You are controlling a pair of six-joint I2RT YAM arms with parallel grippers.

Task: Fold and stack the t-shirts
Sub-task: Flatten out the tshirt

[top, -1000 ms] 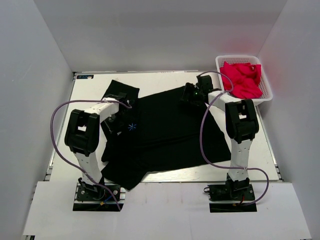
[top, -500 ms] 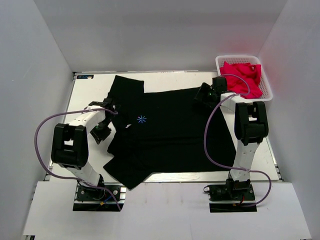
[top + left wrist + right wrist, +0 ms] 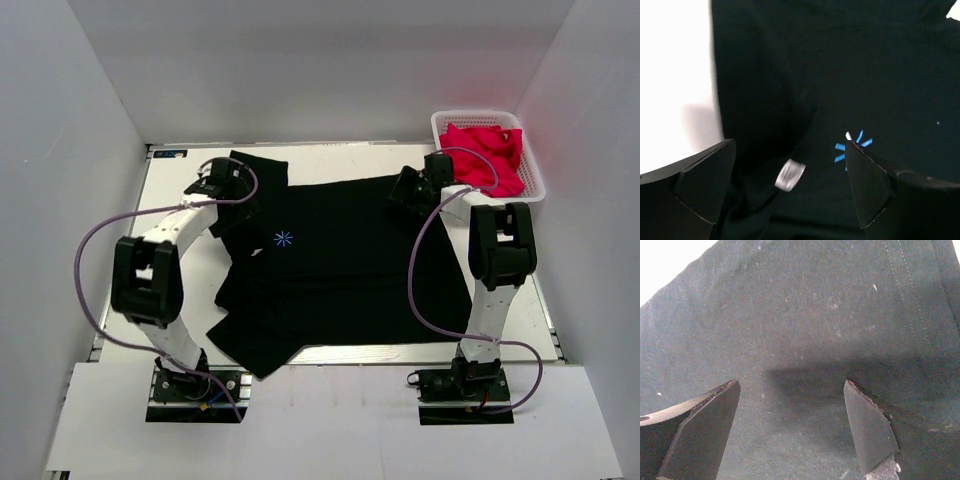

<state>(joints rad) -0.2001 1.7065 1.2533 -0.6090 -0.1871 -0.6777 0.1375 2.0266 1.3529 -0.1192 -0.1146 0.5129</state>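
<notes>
A black t-shirt [image 3: 340,260] lies spread and rumpled across the white table, its light-blue starburst print [image 3: 283,238] up. My left gripper [image 3: 228,192] hovers open over the shirt's far left corner, near the collar; in its wrist view the cloth [image 3: 850,70], a small white label [image 3: 790,175] and the starburst [image 3: 850,147] show between the spread fingers. My right gripper [image 3: 408,192] stands open just above the shirt's far right edge, with only flat black cloth [image 3: 800,330] between its fingertips. Neither holds anything.
A white basket [image 3: 535,185] at the far right corner holds a crumpled red cloth [image 3: 487,155]. Grey walls close in the table on three sides. Bare white table [image 3: 170,215] shows left of the shirt and along the near edge.
My left gripper has let go of the shirt, opened, and swung from the shirt's left side toward the far left corner. The shirt moved slightly right. The right gripper shifted slightly right early on.
</notes>
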